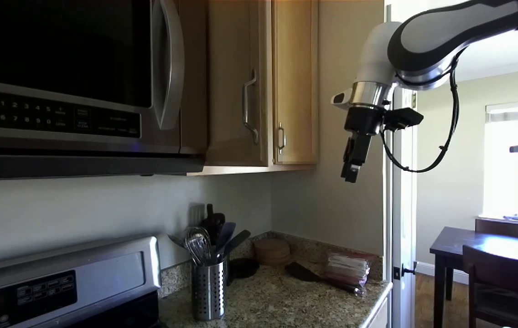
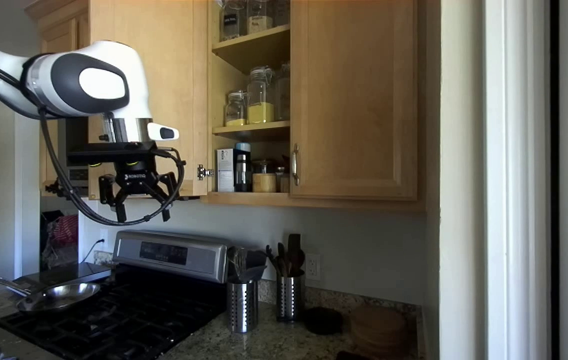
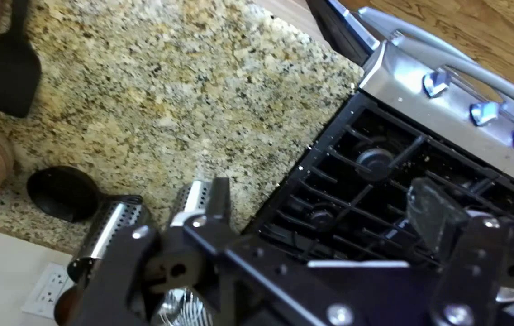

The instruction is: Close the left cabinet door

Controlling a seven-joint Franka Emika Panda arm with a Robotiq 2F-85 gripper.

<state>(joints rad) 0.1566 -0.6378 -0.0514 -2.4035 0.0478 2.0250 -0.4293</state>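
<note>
The left cabinet door (image 2: pixel 171 30), a light honey-coloured wood panel, stands swung open, its inner face and a silver hinge (image 2: pixel 204 172) showing beside the open shelves. In an exterior view its outer face (image 1: pixel 229 82) and silver bar handle (image 1: pixel 250 107) show. It is out of the wrist view. My gripper (image 2: pixel 144 215) is open and empty, fingers pointing down, and overlaps the door's lower part in that picture. In an exterior view the gripper (image 1: pixel 351 173) hangs to the right of both doors, apart from them. In the wrist view the spread fingers (image 3: pixel 327 208) have nothing between them.
The right cabinet door (image 2: pixel 354 100) is shut. Glass jars (image 2: pixel 261 95) stand on the open shelves. A microwave (image 1: pixel 58 68) adjoins the cabinet. Below are the stove (image 3: pixel 374 181), the granite counter (image 3: pixel 171 90), steel utensil holders (image 2: pixel 242 307) and a pan (image 2: pixel 59 297).
</note>
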